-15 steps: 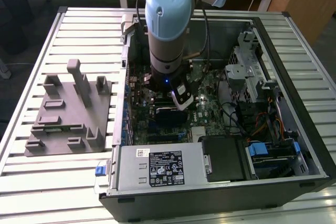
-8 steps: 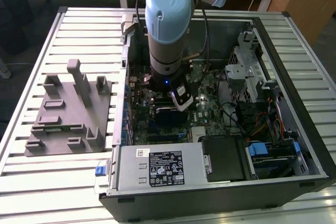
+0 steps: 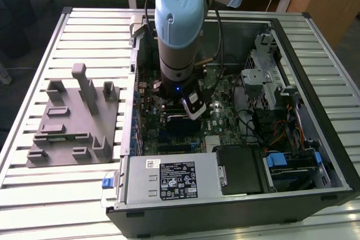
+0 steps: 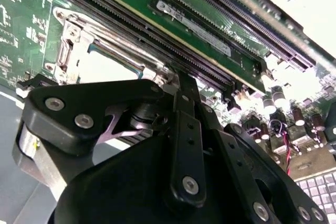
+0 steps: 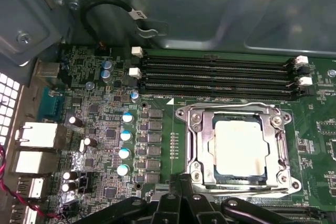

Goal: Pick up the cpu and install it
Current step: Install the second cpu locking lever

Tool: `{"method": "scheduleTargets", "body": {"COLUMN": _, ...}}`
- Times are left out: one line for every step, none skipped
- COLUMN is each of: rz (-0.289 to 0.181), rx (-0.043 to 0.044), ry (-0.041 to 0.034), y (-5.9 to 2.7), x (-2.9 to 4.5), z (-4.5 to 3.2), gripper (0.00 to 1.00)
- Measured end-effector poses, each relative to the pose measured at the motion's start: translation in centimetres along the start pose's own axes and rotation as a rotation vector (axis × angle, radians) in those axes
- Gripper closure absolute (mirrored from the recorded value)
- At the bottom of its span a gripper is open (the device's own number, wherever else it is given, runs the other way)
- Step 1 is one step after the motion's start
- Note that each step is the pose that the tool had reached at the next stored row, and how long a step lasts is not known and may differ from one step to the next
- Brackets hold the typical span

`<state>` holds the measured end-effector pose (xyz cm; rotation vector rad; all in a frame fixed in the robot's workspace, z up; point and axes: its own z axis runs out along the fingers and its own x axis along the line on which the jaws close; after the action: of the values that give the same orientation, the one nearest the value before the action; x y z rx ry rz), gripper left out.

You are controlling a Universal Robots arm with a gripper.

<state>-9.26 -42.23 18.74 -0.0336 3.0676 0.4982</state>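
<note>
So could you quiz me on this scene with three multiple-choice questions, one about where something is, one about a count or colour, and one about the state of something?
1. Where does the cpu lie?
A. On the grey fixture outside the case
B. In the metal socket frame on the motherboard
C. On top of the power supply

2. How many long black memory slots run beside the socket?
A. One
B. Four
C. Eight

3. What is the state of the computer case?
A. Its side is off and the inside is open to view
B. It is closed all round
C. It stands upright on its feet

Answers:
1 B: in the first wrist view the cpu sits inside the socket frame, below the gripper.
2 B: four memory slots lie in parallel there.
3 A: in the exterior view the computer case lies flat with the motherboard exposed.
</note>
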Motion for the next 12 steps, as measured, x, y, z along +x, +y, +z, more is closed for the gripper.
{"method": "scheduleTargets", "body": {"rz": 0.0, "rx": -0.0001, "ry": 0.0, "y": 0.0, "x": 0.01, "z": 0.01, "gripper": 0.89}}
{"method": "scheduleTargets", "body": {"rz": 0.0, "rx": -0.0002, "ry": 0.0, "y": 0.0, "x": 0.01, "z": 0.01, "gripper": 0.89}}
{"method": "scheduleTargets", "body": {"rz": 0.0, "rx": -0.0003, "ry": 0.0, "y": 0.0, "x": 0.01, "z": 0.02, "gripper": 0.89}}
{"method": "scheduleTargets", "body": {"rz": 0.0, "rx": -0.0003, "ry": 0.0, "y": 0.0, "x": 0.01, "z": 0.02, "gripper": 0.89}}
{"method": "scheduleTargets", "body": {"rz": 0.0, "rx": -0.0004, "ry": -0.0001, "y": 0.0, "x": 0.01, "z": 0.01, "gripper": 0.89}}
{"method": "scheduleTargets", "body": {"rz": 0.0, "rx": -0.0003, "ry": 0.0, "y": 0.02, "x": 0.01, "z": -0.04, "gripper": 0.89}}
{"method": "scheduleTargets", "body": {"rz": 0.0, "rx": -0.0003, "ry": 0.0, "y": 0.06, "x": 0.0, "z": -0.15, "gripper": 0.89}}
{"method": "scheduleTargets", "body": {"rz": -0.001, "rx": -0.0013, "ry": -0.0005, "y": 0.11, "x": -0.01, "z": -0.26, "gripper": 0.89}}
{"method": "scheduleTargets", "body": {"rz": -0.001, "rx": -0.0007, "ry": -0.0002, "y": 0.17, "x": -0.01, "z": -0.46, "gripper": 0.89}}
{"method": "scheduleTargets", "body": {"rz": 0.0, "rx": -0.0004, "ry": 0.0, "y": 0.25, "x": -0.02, "z": -0.71, "gripper": 0.89}}
{"method": "scheduleTargets", "body": {"rz": 0.0, "rx": -0.0005, "ry": -0.0001, "y": 0.34, "x": -0.03, "z": -0.98, "gripper": 0.89}}
{"method": "scheduleTargets", "body": {"rz": -0.001, "rx": -0.0004, "ry": -0.0001, "y": 0.43, "x": -0.04, "z": -1.26, "gripper": 0.89}}
